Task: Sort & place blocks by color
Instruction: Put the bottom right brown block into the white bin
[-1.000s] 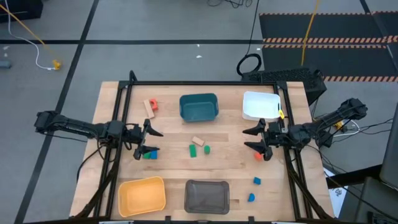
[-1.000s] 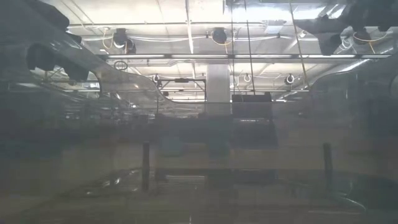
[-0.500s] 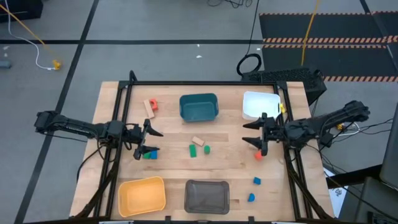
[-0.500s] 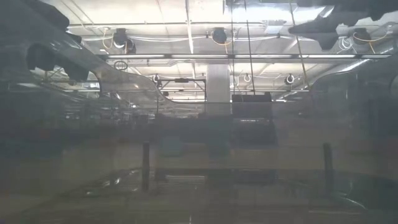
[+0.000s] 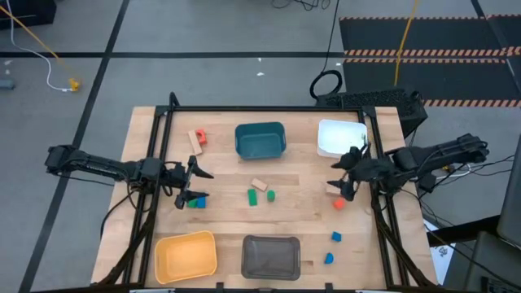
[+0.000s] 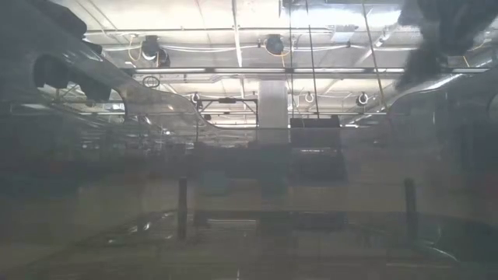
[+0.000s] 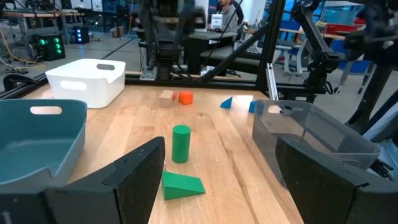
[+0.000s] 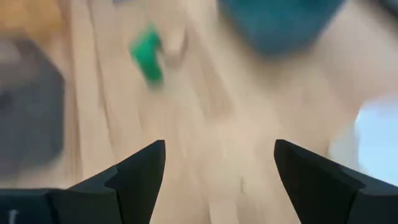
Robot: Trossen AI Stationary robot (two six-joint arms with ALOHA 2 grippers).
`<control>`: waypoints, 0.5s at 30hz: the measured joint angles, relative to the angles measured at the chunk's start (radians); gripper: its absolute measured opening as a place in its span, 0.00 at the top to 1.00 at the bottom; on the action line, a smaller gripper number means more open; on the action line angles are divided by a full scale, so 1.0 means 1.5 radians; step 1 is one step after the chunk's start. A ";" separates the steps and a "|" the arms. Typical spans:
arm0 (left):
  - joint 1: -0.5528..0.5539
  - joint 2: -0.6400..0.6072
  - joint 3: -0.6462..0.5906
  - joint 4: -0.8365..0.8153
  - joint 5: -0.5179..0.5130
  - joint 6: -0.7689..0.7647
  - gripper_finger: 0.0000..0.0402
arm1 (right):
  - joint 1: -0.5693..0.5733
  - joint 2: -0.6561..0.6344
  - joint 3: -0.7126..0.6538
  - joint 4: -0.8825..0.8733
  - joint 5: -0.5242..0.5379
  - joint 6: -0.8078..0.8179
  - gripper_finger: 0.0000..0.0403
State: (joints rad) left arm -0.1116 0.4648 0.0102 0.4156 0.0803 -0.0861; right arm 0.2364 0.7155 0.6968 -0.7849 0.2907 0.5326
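Note:
My left gripper [image 5: 205, 185] is open and empty at the table's left, above a green-and-blue block [image 5: 195, 203]. My right gripper [image 5: 335, 174] is open and empty at the right. It is near a tan block [image 5: 332, 187] and a red-orange block [image 5: 338, 203], which also show in the left wrist view [image 7: 165, 98] [image 7: 185, 97]. A green cylinder [image 7: 181, 143], a green wedge [image 7: 182, 183] and a tan block [image 5: 259, 184] lie mid-table. Two blue blocks [image 5: 335, 237] [image 5: 329, 258] lie near right. A red-orange and a tan block [image 5: 196, 138] lie far left.
The teal bin [image 5: 260, 140] and white bin [image 5: 340, 137] stand along the far side. The yellow bin [image 5: 186, 254] and grey bin [image 5: 271, 255] stand along the near edge. A black frame [image 5: 269, 108] runs around the table. The right wrist view is blurred.
My right gripper has moved down toward the table and a little toward its right edge, turning as it goes. It stays open. The tan block beside the red-orange one now shows partly clear of it.

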 joint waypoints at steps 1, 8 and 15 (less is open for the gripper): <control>0.000 0.000 0.000 0.000 0.000 0.000 0.23 | -0.001 0.012 0.000 -0.031 -0.007 0.013 0.27; 0.000 0.000 0.000 0.000 0.000 0.000 0.23 | -0.002 0.113 0.000 -0.156 -0.009 0.019 0.27; 0.000 0.000 0.000 0.000 0.000 0.000 0.23 | -0.001 0.199 0.000 -0.124 -0.056 -0.035 0.27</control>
State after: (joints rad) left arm -0.1119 0.4648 0.0102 0.4156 0.0802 -0.0861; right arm 0.2344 1.0137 0.6964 -0.9710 0.2073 0.4807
